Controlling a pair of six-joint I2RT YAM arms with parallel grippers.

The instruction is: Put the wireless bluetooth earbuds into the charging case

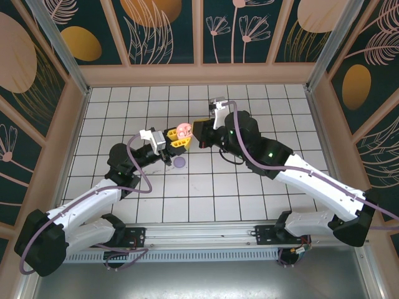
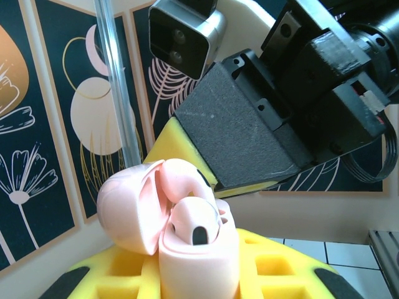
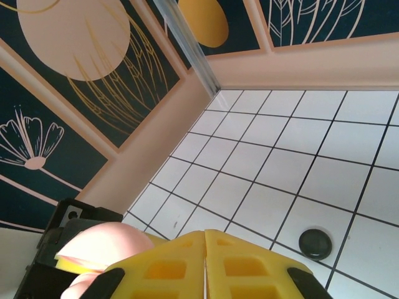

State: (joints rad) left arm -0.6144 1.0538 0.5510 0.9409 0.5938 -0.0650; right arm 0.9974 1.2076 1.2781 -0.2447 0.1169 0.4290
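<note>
— How do the tools stand?
— The left tool (image 1: 175,141) pinches the pink case (image 2: 198,266) by its lower half. The case's lid (image 2: 128,212) is swung open to one side. The right tool (image 3: 205,240) has its yellow fingers pressed together along a thin seam. It sits just beside the open case; I cannot tell whether it touches it.

— Where is the earbud?
— A pale pink earbud (image 2: 194,224) sits in the mouth of the case, with a dark oval facing the left wrist camera. I cannot tell whether it is fully seated.

— What lies around them?
— A purple disc (image 1: 179,162) lies flat about mid-bench, just on the near-edge side of the left tool. A dark round thing (image 3: 315,243) lies on a tile, apart from the right tool.

— What about the surface and the room?
— The bench (image 1: 249,187) is white tile with dark grout. The walls (image 1: 162,31) are dark teal panels in pale frames, with gold discs and pink plant drawings.
</note>
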